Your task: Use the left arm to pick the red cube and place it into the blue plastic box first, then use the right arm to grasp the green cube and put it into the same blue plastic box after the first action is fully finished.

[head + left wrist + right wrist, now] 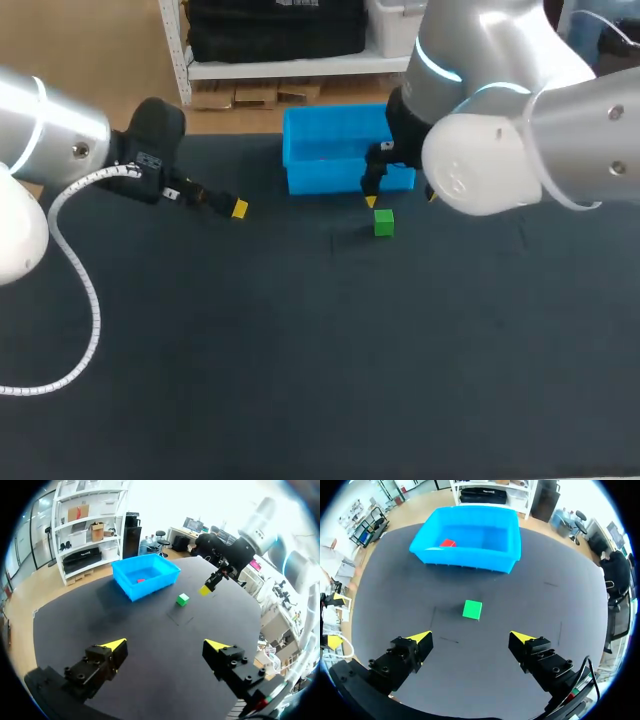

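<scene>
**Head view, left to right.**

- **Left claw**, centre left of the frame. Its fingers are spread and hold nothing, and it is well apart from both cubes.
- **Blue plastic box**, upper centre, resting on the dark table. The red cube lies inside it, on the floor near 1 corner, so step 1 reads as done.
- **Green cube**, just below the box's right front corner. It stands free on the table, near the box but not touching it. It is a small, bright, plain-faced block, flat on 1 face.
- **Right claw**, upper centre right, over the green cube. Its fingers are spread and nothing is held.

**Governing relation.** In the right wrist view the green cube lies just ahead of the right claw, centred on the gap between its 2 yellow tips. The box stands beyond the cube on the same line. The right arm is much the nearer of the 2. Being a cube, the block has no long axis to match; its faces appear slightly turned against the line joining the fingers.
</scene>
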Robot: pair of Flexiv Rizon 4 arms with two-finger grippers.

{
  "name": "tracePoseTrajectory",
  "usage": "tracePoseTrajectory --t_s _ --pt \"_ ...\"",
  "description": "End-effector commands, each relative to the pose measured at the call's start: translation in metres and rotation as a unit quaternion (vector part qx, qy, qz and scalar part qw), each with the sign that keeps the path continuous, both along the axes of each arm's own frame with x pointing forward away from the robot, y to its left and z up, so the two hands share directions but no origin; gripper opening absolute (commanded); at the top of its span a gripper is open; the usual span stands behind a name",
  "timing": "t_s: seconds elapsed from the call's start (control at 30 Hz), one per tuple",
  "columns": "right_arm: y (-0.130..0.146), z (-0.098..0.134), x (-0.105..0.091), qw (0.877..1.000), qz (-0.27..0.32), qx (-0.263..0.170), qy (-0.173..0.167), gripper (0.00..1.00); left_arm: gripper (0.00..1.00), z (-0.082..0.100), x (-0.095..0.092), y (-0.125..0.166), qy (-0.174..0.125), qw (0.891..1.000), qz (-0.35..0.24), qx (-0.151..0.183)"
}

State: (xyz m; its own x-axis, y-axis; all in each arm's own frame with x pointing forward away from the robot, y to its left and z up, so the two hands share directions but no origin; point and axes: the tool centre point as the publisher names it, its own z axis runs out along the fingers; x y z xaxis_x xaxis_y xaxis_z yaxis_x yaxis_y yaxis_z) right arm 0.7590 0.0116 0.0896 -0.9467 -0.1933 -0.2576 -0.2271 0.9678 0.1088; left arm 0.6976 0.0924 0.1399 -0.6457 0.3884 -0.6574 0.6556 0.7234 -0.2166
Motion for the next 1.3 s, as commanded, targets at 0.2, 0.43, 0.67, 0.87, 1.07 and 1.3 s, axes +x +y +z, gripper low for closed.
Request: tracePoseTrajectory --t_s 0.2,0.43,0.67,0.87,1.07,1.3 --pt "0.008 -0.022 0.011 1.0 -0.008 -0.015 -0.01 1.0 1.0 -0.001 0.0 0.002 -0.002 1.0 -0.002 -0.004" --pt "0.007 -0.044 0.019 1.0 -0.013 -0.017 -0.01 1.0 1.0 -0.001 0.0 0.002 -0.002 1.0 -0.002 -0.004" --pt "0.012 -0.057 0.025 1.0 -0.011 -0.024 -0.009 1.0 1.0 -0.001 0.0 0.002 -0.002 1.0 -0.002 -0.004" --pt "0.017 -0.065 0.031 1.0 -0.004 -0.031 -0.003 1.0 1.0 -0.001 0.0 0.002 -0.002 1.0 -0.002 -0.004" --pt "0.019 -0.072 0.035 0.999 0.003 -0.043 0.007 1.0 1.0 -0.001 0.0 0.002 -0.002 1.0 -0.002 -0.004" --pt "0.018 -0.076 0.043 0.999 0.006 -0.051 0.011 1.0 1.0 -0.001 0.0 0.002 -0.002 1.0 -0.002 -0.004"
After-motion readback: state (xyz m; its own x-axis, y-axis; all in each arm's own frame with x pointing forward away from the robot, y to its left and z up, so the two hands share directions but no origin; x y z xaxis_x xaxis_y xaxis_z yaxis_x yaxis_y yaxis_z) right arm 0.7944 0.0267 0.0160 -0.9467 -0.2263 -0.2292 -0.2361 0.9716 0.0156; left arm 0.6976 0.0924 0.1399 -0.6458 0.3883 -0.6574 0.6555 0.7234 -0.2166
